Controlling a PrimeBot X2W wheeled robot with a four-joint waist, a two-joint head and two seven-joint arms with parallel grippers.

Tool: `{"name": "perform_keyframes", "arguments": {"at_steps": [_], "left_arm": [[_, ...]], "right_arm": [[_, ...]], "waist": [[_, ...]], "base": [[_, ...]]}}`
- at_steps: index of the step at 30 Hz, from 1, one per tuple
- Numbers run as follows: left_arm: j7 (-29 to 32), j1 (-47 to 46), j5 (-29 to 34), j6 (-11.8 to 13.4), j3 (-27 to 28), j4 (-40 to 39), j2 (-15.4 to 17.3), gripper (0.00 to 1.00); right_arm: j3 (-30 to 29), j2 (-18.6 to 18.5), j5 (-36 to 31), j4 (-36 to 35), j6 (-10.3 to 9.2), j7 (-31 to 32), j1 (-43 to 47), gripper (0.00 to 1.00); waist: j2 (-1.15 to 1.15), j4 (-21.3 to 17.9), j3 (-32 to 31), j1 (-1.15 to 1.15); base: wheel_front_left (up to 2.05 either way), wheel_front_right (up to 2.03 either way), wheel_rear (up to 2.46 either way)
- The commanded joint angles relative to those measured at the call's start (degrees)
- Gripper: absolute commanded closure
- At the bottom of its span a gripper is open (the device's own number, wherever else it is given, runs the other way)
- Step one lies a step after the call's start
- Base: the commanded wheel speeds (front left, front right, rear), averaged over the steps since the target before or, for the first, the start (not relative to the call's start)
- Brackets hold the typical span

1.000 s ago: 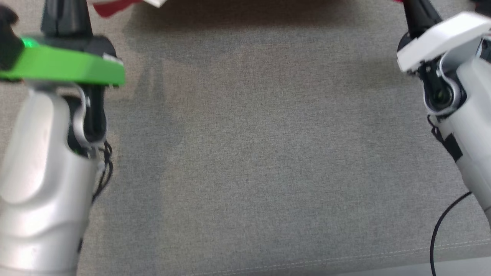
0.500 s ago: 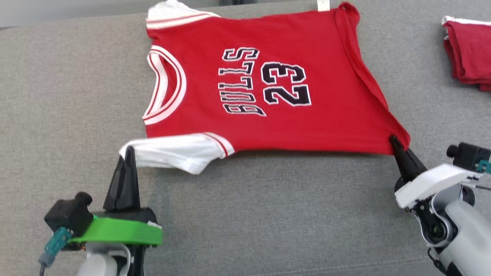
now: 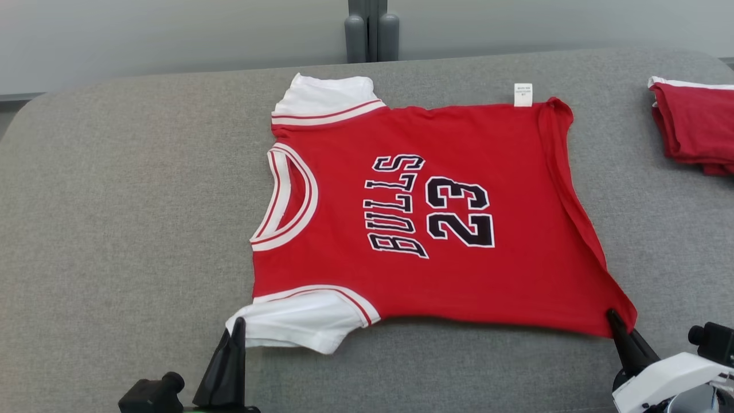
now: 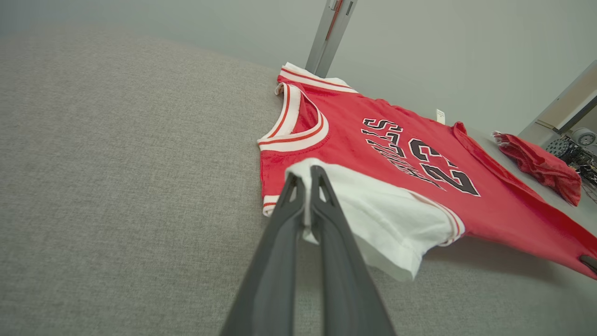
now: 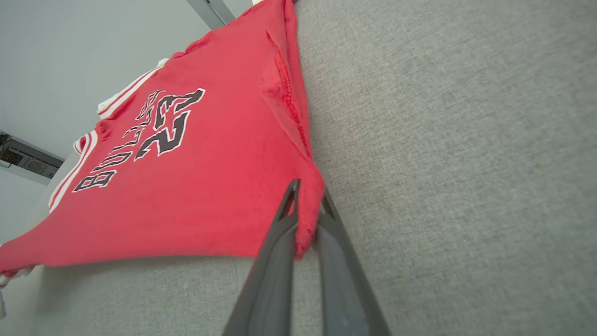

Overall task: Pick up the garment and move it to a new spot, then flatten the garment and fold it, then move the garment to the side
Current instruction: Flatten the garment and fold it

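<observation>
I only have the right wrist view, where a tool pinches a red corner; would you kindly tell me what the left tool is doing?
Observer: The left tool is shut on the white sleeve of the jersey.
Operator: Thank you. Is anything else lying on the grey surface?
Observer: Yes, a folded red garment lies on the grey surface, apart from the jersey, off to its right.
</observation>
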Motion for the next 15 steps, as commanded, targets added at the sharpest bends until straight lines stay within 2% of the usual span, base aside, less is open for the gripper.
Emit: {"name": "perform_keyframes", "arguments": {"at_steps": [1,10,15], "left_arm": [[0.3,1.0,-0.3,-0.5,-0.1,-0.1,0.6,1.00],[1.0,-3.6,0.4,-2.2,-1.4,1.3,1.3,1.00],[1.8,-7.1,1.4,-3.0,-1.9,2.2,2.2,1.00]], "right_arm": [[-1.2,0.6,-1.0,-0.6,-0.10,0.7,1.4,1.00],[-7.7,4.8,-7.5,-5.4,-0.09,6.8,1.7,1.00],[-11.3,7.1,-8.5,-8.7,-0.09,10.9,2.2,1.00]], "waist": [[0.00,0.3,-0.7,0.00],[0.00,-0.2,-0.8,0.00],[0.00,-0.7,-0.4,0.00]], "base": [[0.00,0.00,0.00],[0.00,0.00,0.00],[0.00,0.00,0.00]]}}
